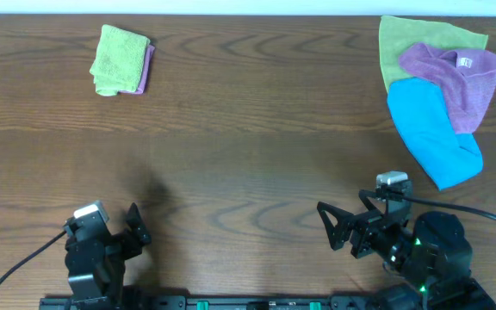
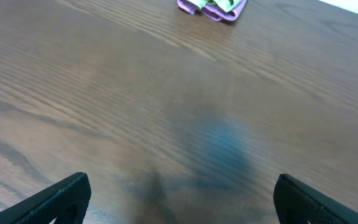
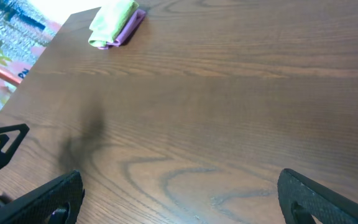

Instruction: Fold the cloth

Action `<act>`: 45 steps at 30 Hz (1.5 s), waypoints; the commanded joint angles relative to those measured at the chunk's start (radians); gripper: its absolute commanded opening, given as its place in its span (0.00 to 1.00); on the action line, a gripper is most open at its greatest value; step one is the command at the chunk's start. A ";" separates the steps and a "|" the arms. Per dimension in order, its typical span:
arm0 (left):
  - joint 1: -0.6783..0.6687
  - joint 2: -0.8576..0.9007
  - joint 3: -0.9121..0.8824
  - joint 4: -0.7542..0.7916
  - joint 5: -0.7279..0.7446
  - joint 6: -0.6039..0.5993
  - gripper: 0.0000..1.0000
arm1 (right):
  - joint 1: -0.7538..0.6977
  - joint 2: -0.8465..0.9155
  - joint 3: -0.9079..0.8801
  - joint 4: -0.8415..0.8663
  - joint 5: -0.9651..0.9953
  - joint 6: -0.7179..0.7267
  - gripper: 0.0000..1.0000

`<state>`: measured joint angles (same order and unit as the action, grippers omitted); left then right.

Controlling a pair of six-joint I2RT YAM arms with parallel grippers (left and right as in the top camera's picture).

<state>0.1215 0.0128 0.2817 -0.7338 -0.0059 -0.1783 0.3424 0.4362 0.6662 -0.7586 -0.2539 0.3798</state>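
Two things, please, says Ana: where is the cloth, and what do the grippers hold?

Ben: The cloth (image 1: 119, 58) lies folded into a small thick packet at the far left of the table (image 1: 248, 155). It sits on top of a folded purple cloth (image 1: 145, 71), which shows only as a strip along its right edge.

Ana: And the grippers?

Ben: The left gripper (image 2: 182, 186) has its fingers spread wide, with bare wood between them and nothing held. The right gripper (image 3: 179, 180) is the same, wide apart and empty. Both are at the near edge, well apart from the cloth.

Ana: What is at the far right?

Ben: A loose pile (not folded): a duller yellow-green cloth (image 1: 399, 43) at the bottom, a crumpled purple towel (image 1: 455, 82) with a white tag (image 1: 466, 61) over it, and a blue cloth (image 1: 433, 133) toward the near side.
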 commanded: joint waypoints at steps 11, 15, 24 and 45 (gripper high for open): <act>-0.031 -0.010 -0.038 -0.028 0.002 0.103 0.95 | -0.010 -0.004 -0.003 0.002 0.003 0.009 0.99; -0.031 -0.010 -0.038 -0.045 -0.002 0.150 0.95 | -0.010 -0.004 -0.003 0.002 0.003 0.009 0.99; -0.031 -0.010 -0.038 -0.112 -0.002 0.209 0.95 | -0.010 -0.004 -0.003 0.002 0.003 0.009 0.99; -0.031 -0.009 -0.038 -0.127 -0.001 0.209 0.95 | -0.010 -0.004 -0.003 -0.022 0.005 0.008 0.99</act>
<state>0.0952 0.0109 0.2489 -0.8227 0.0006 0.0048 0.3424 0.4362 0.6662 -0.7624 -0.2535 0.3798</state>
